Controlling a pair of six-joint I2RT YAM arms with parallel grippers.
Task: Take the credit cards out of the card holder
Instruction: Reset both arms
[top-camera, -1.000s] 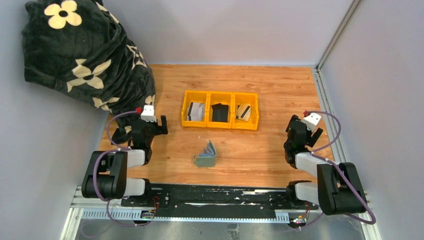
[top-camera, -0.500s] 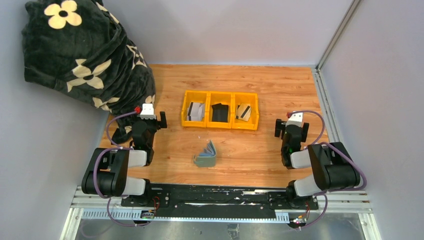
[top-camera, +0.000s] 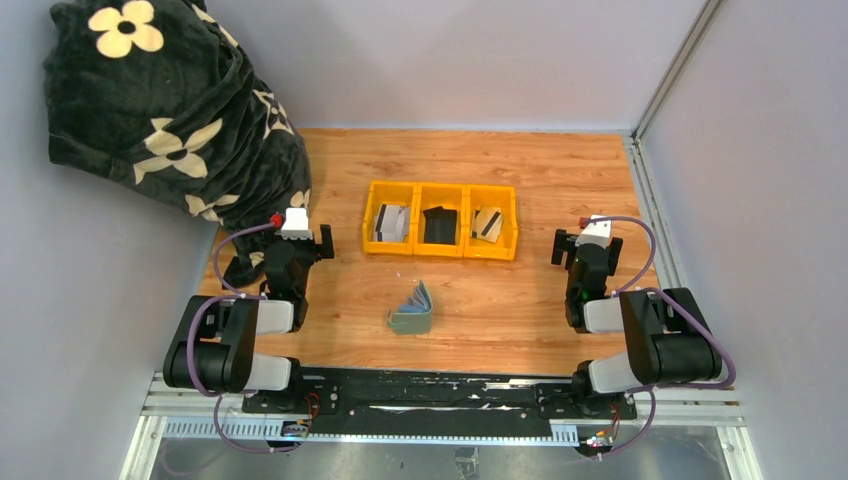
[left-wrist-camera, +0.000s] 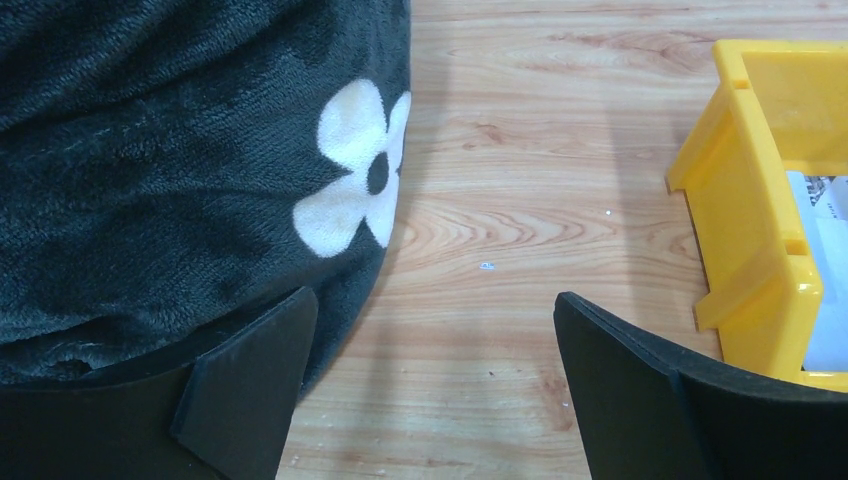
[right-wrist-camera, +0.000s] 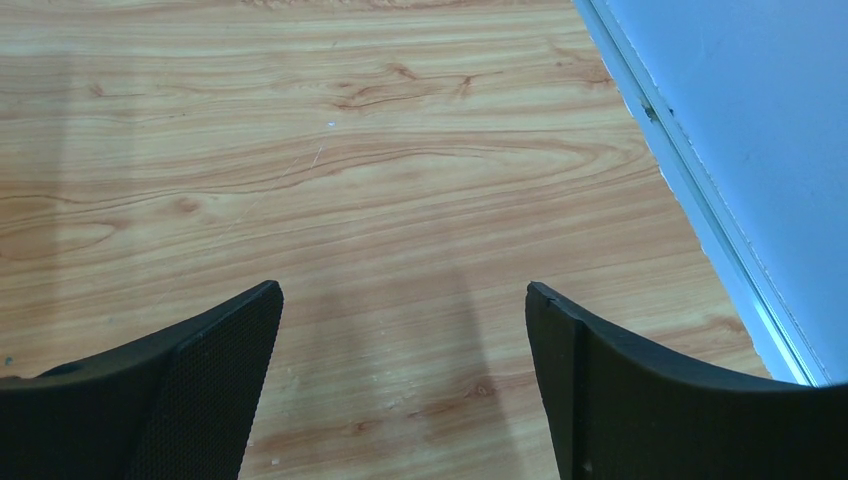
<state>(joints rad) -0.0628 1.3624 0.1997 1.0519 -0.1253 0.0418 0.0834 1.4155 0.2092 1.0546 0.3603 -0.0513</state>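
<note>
The sage grey-green card holder (top-camera: 412, 312) lies half open on the wood table near the front middle, its light blue leaves fanned up. Credit cards lie in the yellow tray: grey-white ones (top-camera: 391, 223) on the left, a black one (top-camera: 438, 225) in the middle, a tan one with a dark stripe (top-camera: 487, 224) on the right. My left gripper (top-camera: 298, 243) is open and empty at the left, next to the blanket. My right gripper (top-camera: 587, 245) is open and empty at the right. In both wrist views the jaws stand wide apart over bare wood (left-wrist-camera: 430, 330) (right-wrist-camera: 400, 320).
A yellow three-compartment tray (top-camera: 440, 246) stands behind the card holder; its corner shows in the left wrist view (left-wrist-camera: 760, 200). A dark flowered blanket (top-camera: 170, 110) fills the back left and reaches my left gripper (left-wrist-camera: 180, 170). A wall rail (right-wrist-camera: 700, 200) runs close on the right.
My right arm has swung in from the far right and turned to face forward. The left arm shifted slightly. The card holder has not moved.
</note>
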